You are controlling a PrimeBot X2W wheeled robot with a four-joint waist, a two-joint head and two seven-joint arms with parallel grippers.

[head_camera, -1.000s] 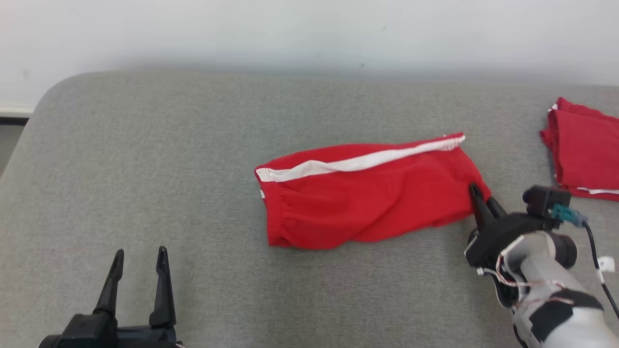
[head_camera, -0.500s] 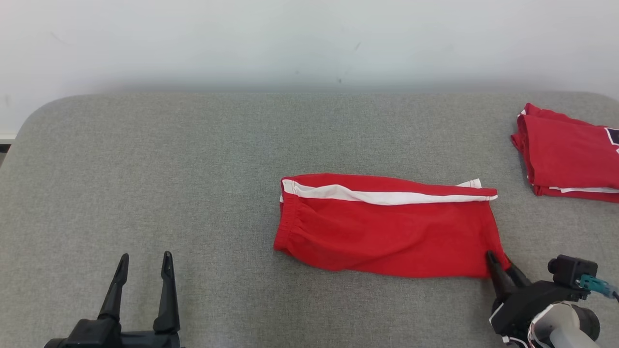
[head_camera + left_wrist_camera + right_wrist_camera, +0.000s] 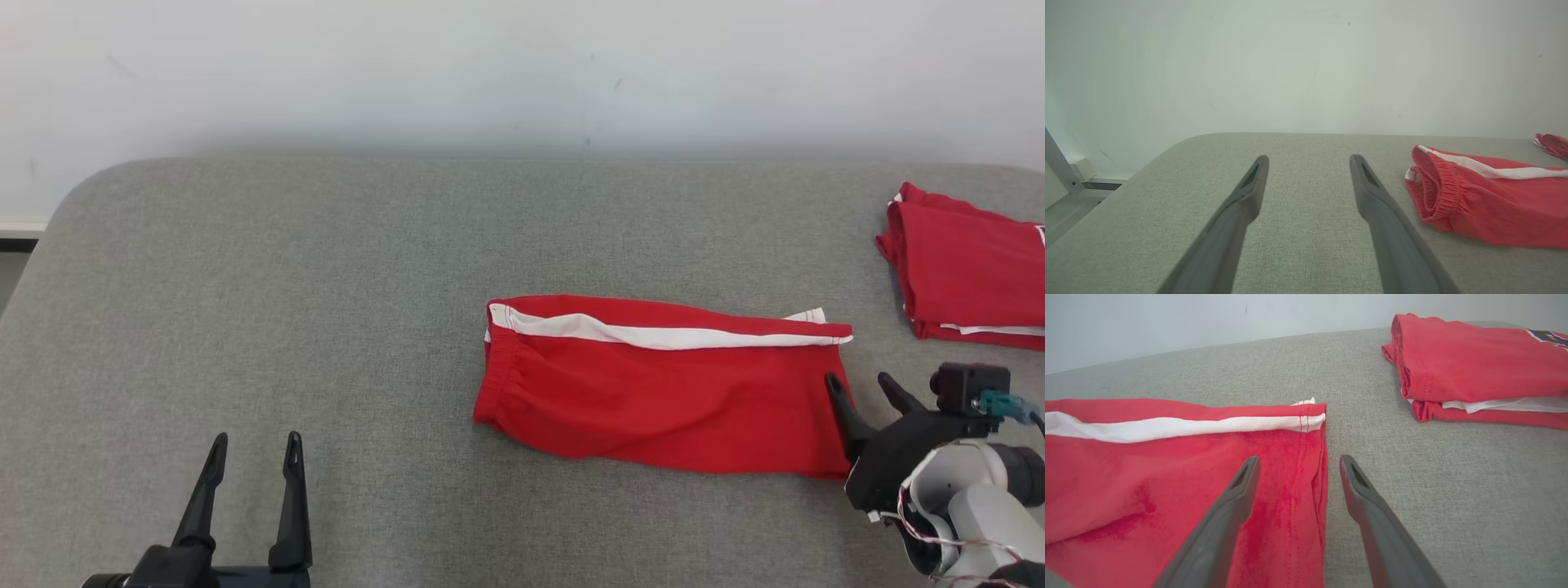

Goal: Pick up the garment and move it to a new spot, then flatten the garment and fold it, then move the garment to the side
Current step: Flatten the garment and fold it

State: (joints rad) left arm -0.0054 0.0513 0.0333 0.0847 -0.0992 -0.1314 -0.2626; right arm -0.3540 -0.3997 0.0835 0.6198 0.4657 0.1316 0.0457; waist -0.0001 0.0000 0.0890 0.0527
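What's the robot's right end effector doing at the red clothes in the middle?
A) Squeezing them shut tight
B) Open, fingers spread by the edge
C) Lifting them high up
B: the right end effector has its fingers apart at the end of the garment, which lies on the gray surface.

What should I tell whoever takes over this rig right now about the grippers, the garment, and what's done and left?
Left gripper: open, holding nothing, apart from the garment.
Right gripper: open at the garment's right edge, not gripping.
Garment: middle of the table, folded into a fairly flat band, white stripe on the far edge.
Done: apparently moved, flattened, folded.
Left: likely move it aside, perhaps toward the folded red pile.
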